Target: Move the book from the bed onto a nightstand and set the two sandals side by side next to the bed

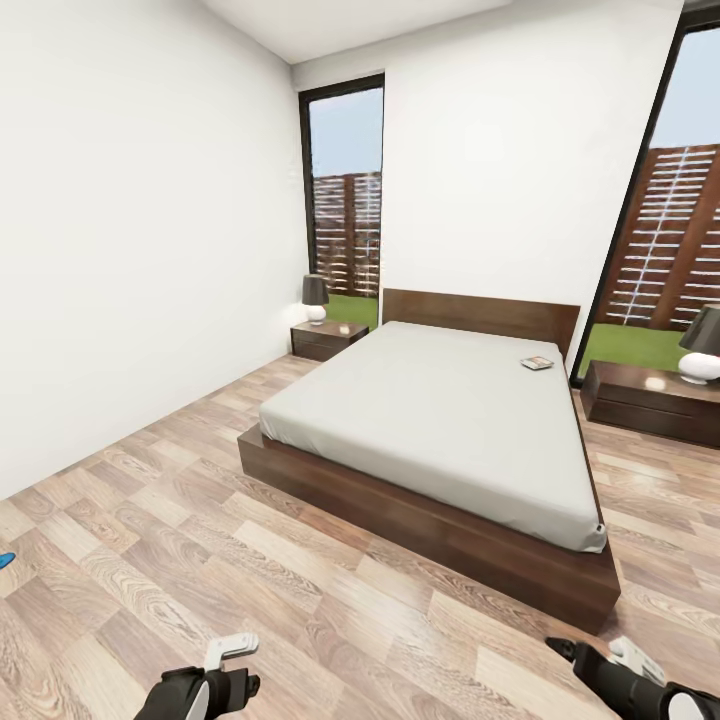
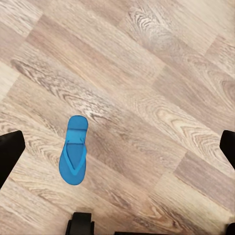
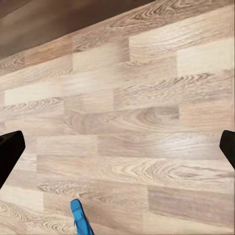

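My left gripper (image 2: 117, 147) hangs spread wide over the wood-plank floor (image 2: 161, 73), holding nothing; a blue sandal (image 2: 73, 151) lies flat on the planks between its fingertips, nearer one finger. My right gripper (image 3: 117, 147) is spread and empty too, with the tip of the same blue sandal (image 3: 81, 219) in view on the floor well away from it. Farther off, the book (image 1: 537, 363) rests on the bed (image 1: 440, 420) near the headboard, toward the right nightstand (image 1: 655, 400); the left nightstand (image 1: 328, 339) stands beyond.
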Tool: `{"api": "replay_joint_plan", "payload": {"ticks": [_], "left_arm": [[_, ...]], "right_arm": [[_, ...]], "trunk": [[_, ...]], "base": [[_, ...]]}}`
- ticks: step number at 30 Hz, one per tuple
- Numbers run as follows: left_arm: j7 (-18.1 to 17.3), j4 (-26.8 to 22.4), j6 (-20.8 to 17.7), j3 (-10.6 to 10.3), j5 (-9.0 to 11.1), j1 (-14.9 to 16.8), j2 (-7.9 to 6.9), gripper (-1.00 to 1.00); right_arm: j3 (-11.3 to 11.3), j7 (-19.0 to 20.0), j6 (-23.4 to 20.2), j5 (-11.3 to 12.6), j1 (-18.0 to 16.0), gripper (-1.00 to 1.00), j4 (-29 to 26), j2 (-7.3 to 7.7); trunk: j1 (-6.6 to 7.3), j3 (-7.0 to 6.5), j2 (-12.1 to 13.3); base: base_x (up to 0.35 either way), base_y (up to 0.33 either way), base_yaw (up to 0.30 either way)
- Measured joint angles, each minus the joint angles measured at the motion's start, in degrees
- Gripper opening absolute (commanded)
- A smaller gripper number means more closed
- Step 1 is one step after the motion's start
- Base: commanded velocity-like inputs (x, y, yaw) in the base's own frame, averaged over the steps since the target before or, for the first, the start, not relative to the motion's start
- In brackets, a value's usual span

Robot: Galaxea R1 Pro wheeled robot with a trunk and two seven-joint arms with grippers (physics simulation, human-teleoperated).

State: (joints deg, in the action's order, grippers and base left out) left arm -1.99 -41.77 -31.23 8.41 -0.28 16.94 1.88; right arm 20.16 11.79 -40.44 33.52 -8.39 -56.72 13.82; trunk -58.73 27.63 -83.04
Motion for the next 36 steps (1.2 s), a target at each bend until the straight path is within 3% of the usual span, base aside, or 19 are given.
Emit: {"api": "replay_joint_plan", "payload": {"ticks": [2,5,10,12,22,25,26,27,31,36], "left_arm": [[0.0,0.15,0.0,0.0,-0.02,0.0,0.04,1.0],[0.0,0.74,0.0,-0.07,-0.03,0.0,0.02,1.0],[0.0,1.1,0.0,-0.09,-0.04,0.0,0.0,1.0],[0.0,1.13,0.0,-0.07,-0.04,0.0,-0.01,1.0],[0.0,1.16,0.05,0.07,-0.03,0.0,-0.01,1.0],[0.0,1.16,0.03,0.08,0.01,0.0,-0.01,1.0],[0.0,1.16,0.02,0.09,0.02,0.0,-0.01,1.0],[0.0,1.18,0.05,0.08,0.03,0.0,-0.01,1.0],[0.0,1.2,0.07,0.08,0.03,0.0,-0.01,1.0],[0.0,1.25,0.08,0.08,0.03,0.0,-0.01,1.0]], "right_arm": [[-0.01,-0.32,-0.1,1.19,0.0,1.0,-0.07,-0.05],[-0.06,0.83,-0.48,4.78,0.0,1.0,-0.12,-0.01],[-0.08,6.7,-3.43,13.58,0.0,1.0,-0.15,0.19],[-0.04,8.17,-5.41,15.72,0.0,1.0,-0.15,0.26],[-0.01,9.74,-9.61,18.02,0.0,1.0,-0.24,0.49],[0.05,10.18,-9.81,18.14,0.0,1.0,-0.31,2.3],[0.04,10.88,-10.08,18.18,0.0,1.0,-0.33,3.0],[0.0,15.01,-11.43,18.29,0.0,1.0,-0.31,3.85],[-0.12,20.69,-12.39,18.08,0.0,1.0,-0.26,4.23],[-0.14,21.82,-12.55,17.98,0.0,1.0,-0.25,4.29]], "trunk": [[-0.43,0.35,-0.79],[-1.09,0.89,-1.99],[-2.19,1.79,-4.0],[-2.63,2.15,-4.8],[-4.83,3.95,-8.81],[-5.49,4.49,-10.02],[-5.7,4.66,-10.42],[-5.92,4.84,-10.82],[-6.8,5.56,-12.42],[-7.9,6.46,-14.43]], "base": [[0.0,0.0,0.0],[0.0,0.0,0.0],[0.0,0.0,0.0],[0.0,0.0,0.0],[0.0,0.0,0.0],[0.0,0.0,0.0],[0.0,0.0,0.0],[0.0,0.0,0.0],[0.0,0.0,0.0],[0.0,0.0,0.0]]}}
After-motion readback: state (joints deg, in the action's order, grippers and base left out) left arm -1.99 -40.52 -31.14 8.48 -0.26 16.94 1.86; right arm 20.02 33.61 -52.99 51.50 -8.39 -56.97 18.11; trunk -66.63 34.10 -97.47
